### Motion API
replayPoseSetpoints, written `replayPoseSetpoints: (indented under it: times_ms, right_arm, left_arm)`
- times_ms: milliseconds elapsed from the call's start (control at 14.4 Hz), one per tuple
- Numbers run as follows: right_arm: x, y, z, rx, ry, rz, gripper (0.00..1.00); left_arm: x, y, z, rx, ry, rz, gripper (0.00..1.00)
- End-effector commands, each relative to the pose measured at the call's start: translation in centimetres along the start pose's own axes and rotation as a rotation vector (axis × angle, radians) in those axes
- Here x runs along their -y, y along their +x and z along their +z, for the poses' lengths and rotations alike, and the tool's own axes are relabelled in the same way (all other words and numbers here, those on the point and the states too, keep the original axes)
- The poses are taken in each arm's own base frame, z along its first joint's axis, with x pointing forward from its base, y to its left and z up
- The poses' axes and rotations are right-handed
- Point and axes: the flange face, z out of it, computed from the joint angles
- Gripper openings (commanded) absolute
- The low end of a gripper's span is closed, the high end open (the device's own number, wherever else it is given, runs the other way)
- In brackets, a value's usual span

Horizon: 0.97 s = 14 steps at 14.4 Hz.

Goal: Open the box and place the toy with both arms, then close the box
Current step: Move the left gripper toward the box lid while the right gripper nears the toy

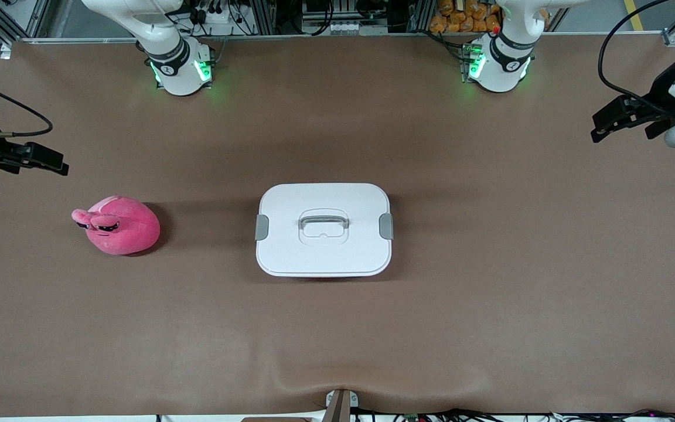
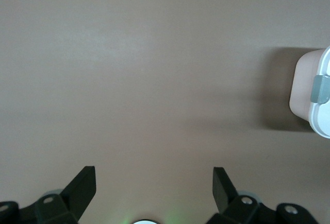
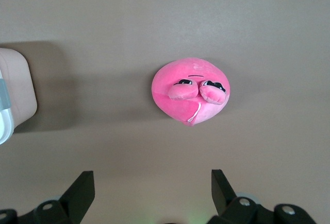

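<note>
The box [image 1: 324, 246] stands closed at the table's middle, its flat white lid on, with a grey clip [image 1: 261, 227] at each short side and a recessed handle [image 1: 323, 223]. The hot-pink plush toy [image 1: 118, 224] lies on the table beside the box, toward the right arm's end. My right gripper [image 1: 56, 163] hangs open and empty over the table's edge at that end, above the toy [image 3: 191, 92]. My left gripper [image 1: 598, 128] hangs open and empty over the left arm's end, well apart from the box [image 2: 309, 95]. Both grippers' fingers show spread in the wrist views [image 2: 154, 175] [image 3: 153, 178].
The brown table cover [image 1: 490, 305] has a raised wrinkle at its near edge, above a small mount [image 1: 341, 401]. The arms' bases [image 1: 179, 64] [image 1: 498, 61] stand along the table's edge farthest from the front camera. A corner of the box [image 3: 13, 95] shows in the right wrist view.
</note>
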Motion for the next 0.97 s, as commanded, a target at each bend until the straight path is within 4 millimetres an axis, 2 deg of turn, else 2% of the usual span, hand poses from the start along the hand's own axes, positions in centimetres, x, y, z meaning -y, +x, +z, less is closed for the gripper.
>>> replayPoseSetpoints:
  times_ms: [0,208,416,555,694,902]
  right_arm:
    - [0.2,0.7,0.4,0.009,-0.017,0.016,1.00]
    - [-0.5,1.5,1.6,0.024,-0.023,0.026,1.00]
    - [-0.6,2.9,3.9,0.059,-0.027,0.028,1.00]
    - [-0.6,3.1,4.3,0.068,-0.026,0.028,1.00]
    - [-0.6,4.1,6.4,0.105,-0.032,0.025,1.00]
    - [-0.2,4.4,7.2,0.118,-0.035,0.021,1.00]
  left_arm:
    - [-0.4,-0.1,-0.1,-0.001,-0.008,0.017,1.00]
    - [-0.2,0.2,0.4,0.010,-0.008,0.004,1.00]
    - [-0.1,0.3,0.7,0.017,-0.004,0.002,1.00]
    - [-0.1,0.5,0.9,0.019,-0.008,0.000,1.00]
    - [0.0,0.6,1.0,0.021,-0.011,-0.005,1.00]
    - [-0.5,0.8,1.5,0.030,-0.005,-0.037,1.00]
